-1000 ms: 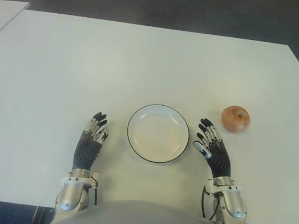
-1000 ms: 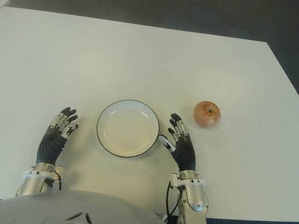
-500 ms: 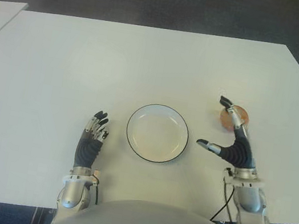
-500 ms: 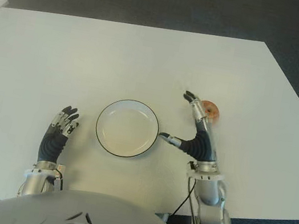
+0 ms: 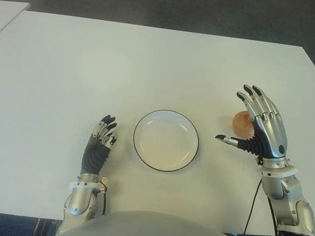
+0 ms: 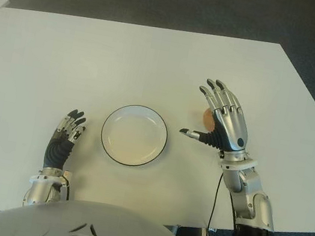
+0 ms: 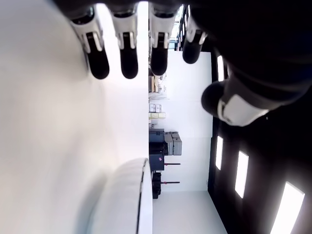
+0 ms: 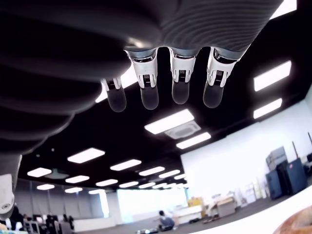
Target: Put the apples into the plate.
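A white table point(image 5: 155, 62) carries a white plate point(image 5: 166, 140) with a dark rim, set near the near edge and roughly midway along it, and nothing lies in the plate. The one apple point(image 5: 241, 122) in view sits on the table to the right of the plate, between it and the right edge, well clear of the rim. The right hand point(image 5: 260, 129) is raised above that spot, back of the hand toward the camera, fingers point(image 6: 221, 102) spread and pointing toward the far edge, thumb stuck out sideways toward the plate — it holds nothing. Seen from the head, the hand covers the right part of the apple; the rest shows at the left side of the palm, between the thumb and the fingers. Whether palm and apple touch cannot be told from above, but the right wrist view shows the four fingertips point(image 8: 148, 97) straight and apart against the ceiling lights, with a bit of the apple's skin at the frame's corner, not enclosed by them. The left hand point(image 5: 99, 143) shows to the left of the plate, near the near edge, fingers extended side by side and empty — its wrist view has the fingertips point(image 7: 124, 58) close over the white tabletop.
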`<state>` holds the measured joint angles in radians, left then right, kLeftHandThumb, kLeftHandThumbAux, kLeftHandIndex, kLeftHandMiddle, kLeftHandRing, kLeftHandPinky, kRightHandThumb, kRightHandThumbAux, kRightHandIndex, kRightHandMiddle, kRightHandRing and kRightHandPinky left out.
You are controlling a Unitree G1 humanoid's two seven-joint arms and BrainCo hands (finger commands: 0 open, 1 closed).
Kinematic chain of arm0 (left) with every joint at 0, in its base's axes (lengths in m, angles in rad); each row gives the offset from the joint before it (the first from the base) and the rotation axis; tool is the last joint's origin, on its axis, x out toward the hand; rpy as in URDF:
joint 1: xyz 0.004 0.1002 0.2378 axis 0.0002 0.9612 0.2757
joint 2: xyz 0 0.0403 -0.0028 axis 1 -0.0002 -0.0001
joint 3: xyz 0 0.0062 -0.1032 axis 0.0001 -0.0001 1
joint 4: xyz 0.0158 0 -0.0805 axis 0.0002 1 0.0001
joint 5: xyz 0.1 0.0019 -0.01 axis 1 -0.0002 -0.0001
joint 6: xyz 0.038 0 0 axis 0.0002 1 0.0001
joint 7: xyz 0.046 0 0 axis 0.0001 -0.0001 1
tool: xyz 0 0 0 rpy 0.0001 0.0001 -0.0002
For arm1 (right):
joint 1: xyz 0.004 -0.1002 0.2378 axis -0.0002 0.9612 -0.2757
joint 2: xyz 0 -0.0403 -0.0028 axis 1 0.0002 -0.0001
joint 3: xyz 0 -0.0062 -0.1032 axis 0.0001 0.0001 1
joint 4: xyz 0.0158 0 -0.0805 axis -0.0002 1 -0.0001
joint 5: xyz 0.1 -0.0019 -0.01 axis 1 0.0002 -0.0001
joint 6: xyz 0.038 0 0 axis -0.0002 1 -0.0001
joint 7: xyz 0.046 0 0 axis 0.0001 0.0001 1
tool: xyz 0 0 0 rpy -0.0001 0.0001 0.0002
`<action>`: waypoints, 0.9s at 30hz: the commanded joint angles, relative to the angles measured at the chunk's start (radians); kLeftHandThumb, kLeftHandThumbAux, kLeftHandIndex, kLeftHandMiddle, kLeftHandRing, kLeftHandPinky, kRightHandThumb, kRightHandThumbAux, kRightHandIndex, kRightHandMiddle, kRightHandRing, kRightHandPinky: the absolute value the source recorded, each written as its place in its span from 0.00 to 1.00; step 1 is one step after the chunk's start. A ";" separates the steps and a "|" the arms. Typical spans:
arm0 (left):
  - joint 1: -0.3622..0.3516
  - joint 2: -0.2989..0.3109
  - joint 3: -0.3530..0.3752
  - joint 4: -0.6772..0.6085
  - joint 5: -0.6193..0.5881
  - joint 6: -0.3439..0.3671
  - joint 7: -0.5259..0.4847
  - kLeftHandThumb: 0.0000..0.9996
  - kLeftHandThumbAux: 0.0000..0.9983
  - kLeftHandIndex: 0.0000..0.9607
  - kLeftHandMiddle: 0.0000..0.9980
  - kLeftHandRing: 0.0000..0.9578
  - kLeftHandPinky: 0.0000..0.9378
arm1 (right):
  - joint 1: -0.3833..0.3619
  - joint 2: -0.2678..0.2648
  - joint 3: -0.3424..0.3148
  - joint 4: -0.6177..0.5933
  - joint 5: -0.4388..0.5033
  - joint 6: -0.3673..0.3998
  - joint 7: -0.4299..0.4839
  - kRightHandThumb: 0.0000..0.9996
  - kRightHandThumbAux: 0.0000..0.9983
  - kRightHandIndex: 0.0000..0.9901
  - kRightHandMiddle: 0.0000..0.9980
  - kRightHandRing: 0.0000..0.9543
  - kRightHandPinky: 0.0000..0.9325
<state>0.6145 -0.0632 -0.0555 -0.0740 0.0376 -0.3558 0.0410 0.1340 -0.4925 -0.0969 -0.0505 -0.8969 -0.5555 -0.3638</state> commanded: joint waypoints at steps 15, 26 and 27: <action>0.000 -0.005 0.007 0.045 -0.012 -0.005 0.000 0.14 0.54 0.13 0.13 0.15 0.19 | -0.250 -0.163 0.088 0.410 0.001 0.140 0.017 0.31 0.39 0.07 0.04 0.00 0.00; 0.013 0.000 0.016 0.037 -0.020 -0.012 -0.003 0.14 0.55 0.12 0.13 0.15 0.19 | -0.304 -0.207 0.146 0.529 0.050 0.166 0.042 0.30 0.34 0.03 0.04 0.00 0.00; 0.013 0.001 0.016 0.039 -0.020 -0.015 -0.004 0.14 0.55 0.12 0.13 0.15 0.19 | -0.315 -0.209 0.155 0.553 0.050 0.165 0.038 0.30 0.35 0.03 0.04 0.00 0.00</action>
<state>0.6119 -0.0688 -0.0455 -0.0559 0.0248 -0.3849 0.0407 -0.1627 -0.6918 0.0276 0.4461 -0.8615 -0.3963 -0.3279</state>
